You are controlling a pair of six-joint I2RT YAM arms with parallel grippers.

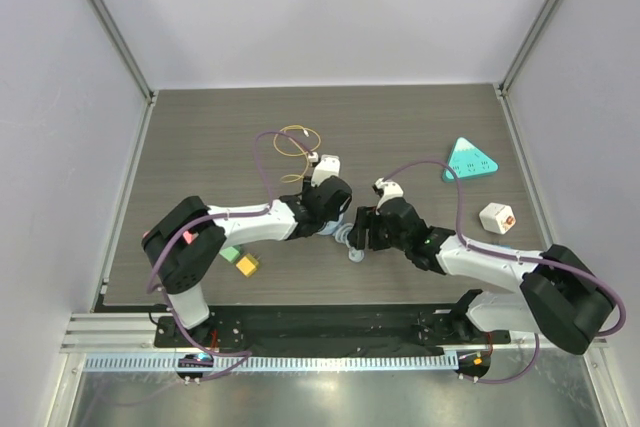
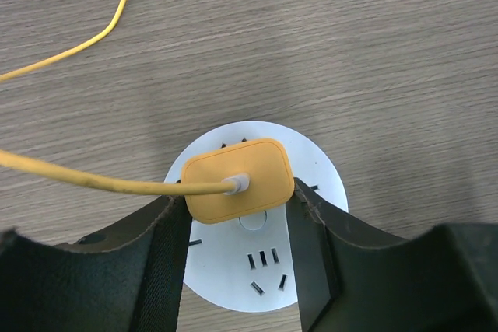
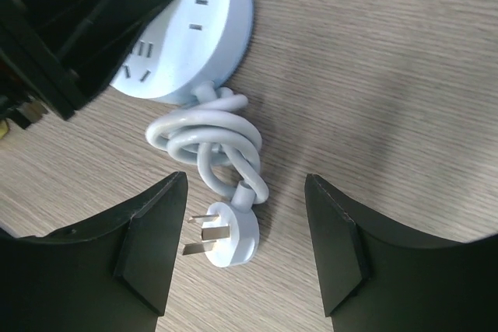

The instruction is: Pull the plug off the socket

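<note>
1. Orange plug (image 2: pixel 237 180) is still fully seated in the round white socket (image 2: pixel 264 270) on the surface (image 2: pixel 389 52). The pull is not done.
2. Left fingers (image 2: pixel 163 254) are open at the plug's two sides and seem to be in contact. The grasp is not yet set; closing and the lift are left.
3. Right fingers (image 3: pixel 152 246) are wide apart and hold nothing, over the socket's coiled white cord (image 3: pixel 206 138) and three-pin plug (image 3: pixel 229 231). The socket is unpinned and may rise with the plug.
4. Yellow cable (image 2: pixel 93 180) trails left and may drag. Teal triangle (image 1: pixel 470 159) and white cube (image 1: pixel 497 217) are well apart from the green and yellow blocks.
</note>
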